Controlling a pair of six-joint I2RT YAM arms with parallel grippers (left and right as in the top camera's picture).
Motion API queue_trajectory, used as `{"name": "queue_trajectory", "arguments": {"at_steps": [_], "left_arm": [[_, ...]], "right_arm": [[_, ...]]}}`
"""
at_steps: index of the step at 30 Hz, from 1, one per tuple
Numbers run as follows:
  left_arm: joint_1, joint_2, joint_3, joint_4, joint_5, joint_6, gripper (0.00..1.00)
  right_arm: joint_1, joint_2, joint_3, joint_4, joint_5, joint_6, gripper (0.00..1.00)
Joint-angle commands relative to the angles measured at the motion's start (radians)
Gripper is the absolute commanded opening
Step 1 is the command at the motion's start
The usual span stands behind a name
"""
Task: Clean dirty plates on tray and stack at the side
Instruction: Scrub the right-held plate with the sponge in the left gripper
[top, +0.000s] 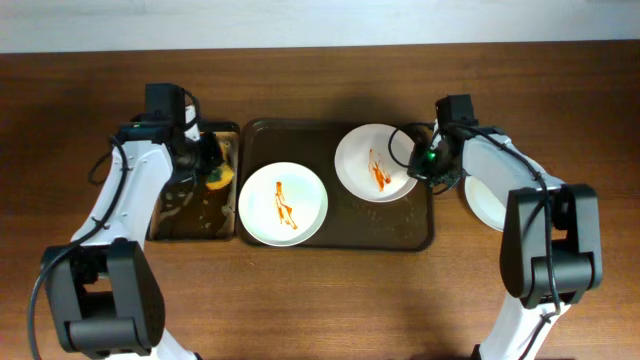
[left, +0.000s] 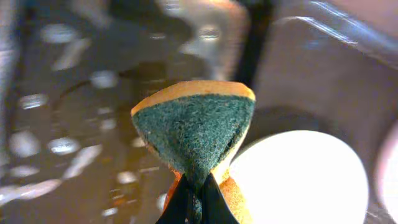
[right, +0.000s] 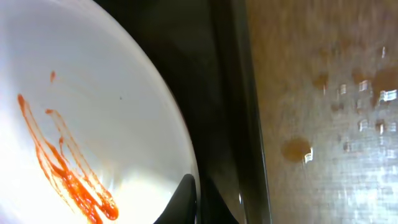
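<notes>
Two plates with orange-red sauce streaks lie on the dark brown tray (top: 340, 243): one at the left (top: 283, 203), one at the right (top: 375, 162). My right gripper (top: 427, 163) is shut on the right plate's right rim; the right wrist view shows its fingers (right: 198, 200) pinching the rim of that plate (right: 106, 106). A third plate (top: 488, 205), plain white, lies on the table to the right of the tray, partly hidden by my right arm. My left gripper (top: 213, 172) is shut on a yellow and green sponge (left: 196, 134) above the black tray.
The narrow black tray (top: 190, 215) with soapy water stands left of the brown tray. In the left wrist view the left plate (left: 301, 177) shows beside the sponge. Water drops (right: 367, 93) lie on the wooden table right of the brown tray.
</notes>
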Motion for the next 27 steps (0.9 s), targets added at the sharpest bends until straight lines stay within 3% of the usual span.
{"name": "queue_trajectory", "arguments": {"at_steps": [1,8,15,27], "left_arm": [[-0.090,-0.009,0.012,0.069,0.219,0.022,0.00],[-0.298,0.024,0.012,0.225,0.217,-0.166,0.00],[-0.429,0.131,0.012,0.467,0.365,-0.290,0.00],[-0.516,0.326,0.012,0.741,0.541,-0.469,0.00]], "right_arm": [[0.008,0.006,-0.006,-0.072,-0.003,-0.033,0.04],[0.008,0.006,-0.006,-0.137,-0.073,-0.035,0.04],[0.008,0.006,-0.006,-0.138,-0.072,-0.035,0.04],[0.008,0.006,-0.006,-0.138,-0.072,-0.035,0.04]]}}
